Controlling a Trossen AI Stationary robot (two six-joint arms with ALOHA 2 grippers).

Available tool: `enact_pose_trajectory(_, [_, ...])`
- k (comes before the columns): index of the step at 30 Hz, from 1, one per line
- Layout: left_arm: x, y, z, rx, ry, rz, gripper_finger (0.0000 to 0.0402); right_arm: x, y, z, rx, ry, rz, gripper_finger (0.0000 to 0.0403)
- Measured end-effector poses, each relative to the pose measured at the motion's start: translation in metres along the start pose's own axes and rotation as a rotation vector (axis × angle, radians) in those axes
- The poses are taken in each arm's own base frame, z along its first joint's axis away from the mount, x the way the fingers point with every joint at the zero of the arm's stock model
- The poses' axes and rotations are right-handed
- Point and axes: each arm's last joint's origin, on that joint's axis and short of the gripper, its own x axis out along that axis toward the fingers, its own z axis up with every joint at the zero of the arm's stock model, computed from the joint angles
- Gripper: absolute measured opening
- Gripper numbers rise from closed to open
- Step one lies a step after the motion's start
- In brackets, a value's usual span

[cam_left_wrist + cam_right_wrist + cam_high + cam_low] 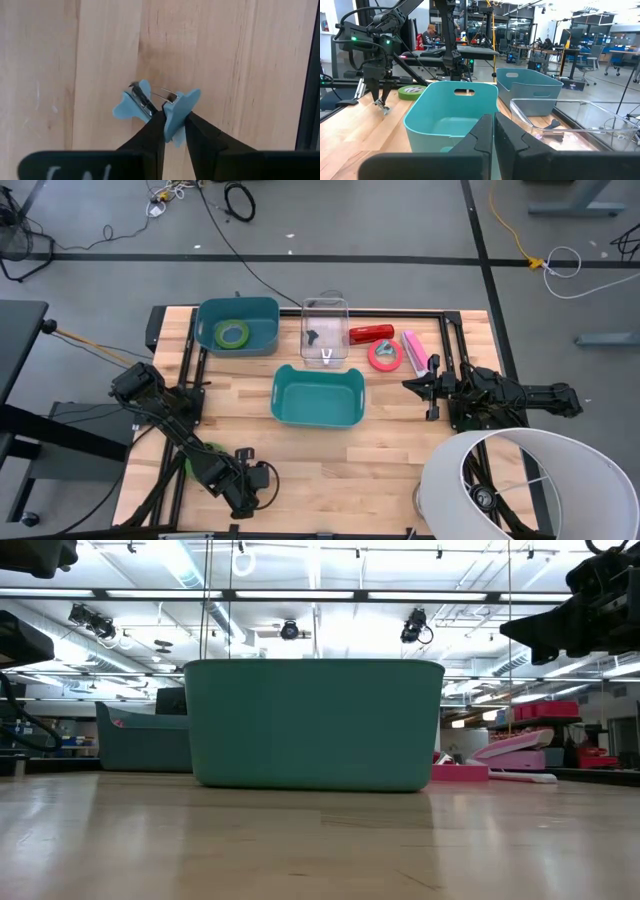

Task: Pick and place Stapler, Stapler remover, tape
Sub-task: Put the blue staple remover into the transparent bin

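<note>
Progress, as we judge it: green tape [232, 334] binned, pink tape [385, 355] and stapler [415, 351] outstanding, left gripper [174, 131] pinching the blue staple remover [155, 104].

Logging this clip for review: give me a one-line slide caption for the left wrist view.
Left gripper fingers pinch one wing of the light-blue staple remover on the wooden table.

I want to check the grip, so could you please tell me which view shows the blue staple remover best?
The left wrist view: the blue staple remover fills the middle, one wing pinched by the left pincer. The right wrist view shows it tiny under that pincer. The high view hides it under the arm; the low view misses it.
</note>
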Motion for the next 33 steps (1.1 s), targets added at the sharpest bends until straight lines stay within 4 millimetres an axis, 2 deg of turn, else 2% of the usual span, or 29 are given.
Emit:
enact_pose_trajectory(12, [0.0,0.0,0.0,0.009,0.0,-0.001,0.007,0.0,0.0,0.0,0.0,0.0,0.0,0.0018])
enact_pose_trajectory(17, [-0.008,-0.004,0.007,0.06,-0.01,-0.011,0.0069,0.0,0.0,0.0,0.0,0.0,0.0,0.0018])
enact_pose_trajectory(23, [-0.021,-0.005,0.023,0.151,-0.03,0.004,0.0069,0.0,0.0,0.0,0.0,0.0,0.0,0.0018])
enact_pose_trajectory(33, [-0.045,0.01,0.063,0.25,-0.118,0.034,0.0069,0.0,0.0,0.0,0.0,0.0,0.0,0.0018])
